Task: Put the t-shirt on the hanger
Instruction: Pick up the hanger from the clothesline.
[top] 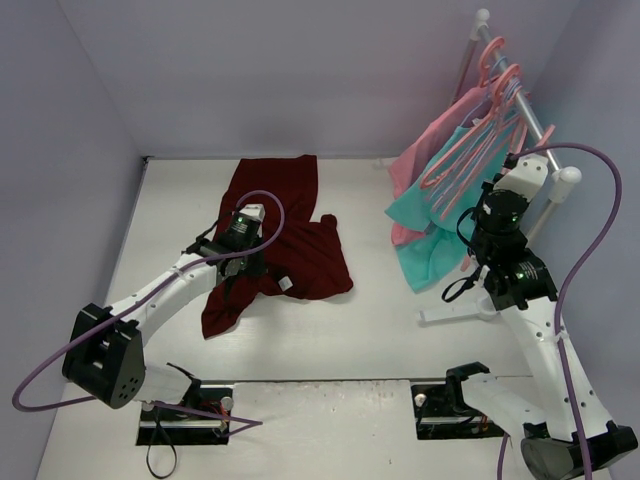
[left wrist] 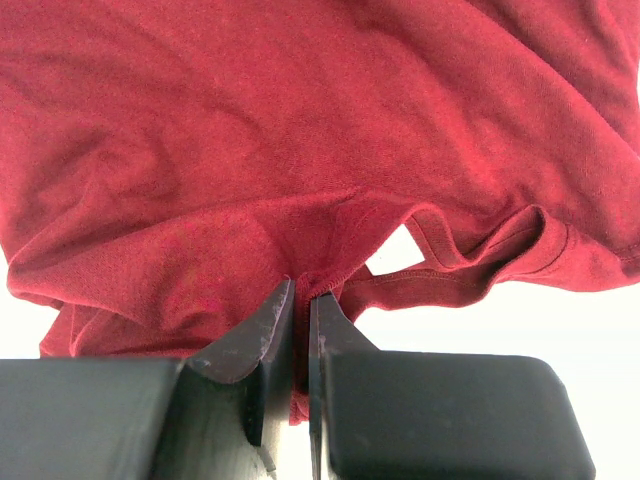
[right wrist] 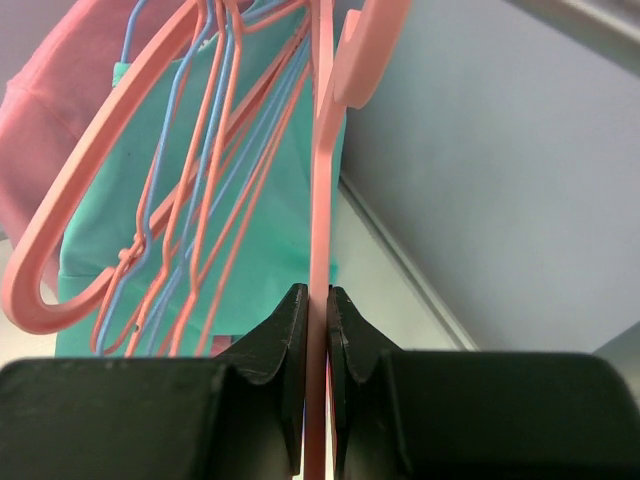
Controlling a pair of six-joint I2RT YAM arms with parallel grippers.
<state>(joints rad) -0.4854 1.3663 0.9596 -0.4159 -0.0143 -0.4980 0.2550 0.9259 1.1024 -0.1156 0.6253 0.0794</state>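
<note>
The left gripper [left wrist: 302, 295] is pinching a fold of the t-shirt [left wrist: 300, 150]. Its jaws are sitting almost together, with only maroon cloth between them. The t-shirt is lying crumpled on the table [top: 350, 330], well to the left of the clothes rack [top: 535, 125]. Its small white tag [top: 284, 283] is showing on the edge facing away from the rack's far end. A hemmed opening [left wrist: 470, 265] is gaping beside the pinch. It is possibly the collar, though the wrist view is too close to be sure.

The right gripper [right wrist: 318, 300] is reaching up at the rack and clamping the thin bar of 1 salmon-pink hanger [right wrist: 322, 180], its jaws narrowed onto the plastic. The hanger's hook is curving up toward the rack's rail.

Several other hangers [right wrist: 190, 170], pink and blue, are bunching together on the rack in front of a teal garment [top: 430, 250]. A pink garment [top: 425, 150] is hanging on the rack too, farther along it than the teal one.
</note>
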